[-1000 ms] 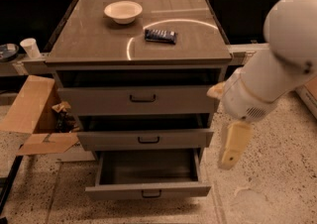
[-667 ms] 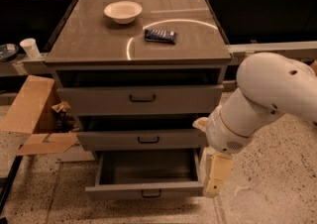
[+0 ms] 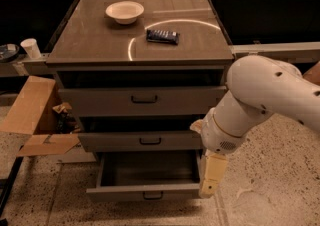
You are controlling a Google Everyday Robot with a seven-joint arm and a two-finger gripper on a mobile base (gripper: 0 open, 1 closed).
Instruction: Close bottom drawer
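Note:
The bottom drawer [image 3: 145, 190] is the lowest of three grey cabinet drawers. It stands pulled well out, its inside bare, with a small black bar handle [image 3: 152, 195] at the centre of its front. My gripper [image 3: 208, 188] hangs down from the white arm [image 3: 260, 100] at the right end of that drawer's front panel, at or very near its right corner. Whether it touches the panel I cannot tell. The arm hides the right ends of the middle drawer [image 3: 142, 141] and the top drawer [image 3: 145, 100].
A white bowl [image 3: 124, 11] and a dark snack packet [image 3: 162, 36] lie on the cabinet top. An open cardboard box [image 3: 35, 115] stands on the floor to the left of the cabinet. A paper cup [image 3: 31, 48] sits on a ledge at far left. The floor is speckled.
My arm has swung left and down, bringing the gripper from beside the cabinet to the right end of the bottom drawer's front. The drawer has not visibly moved.

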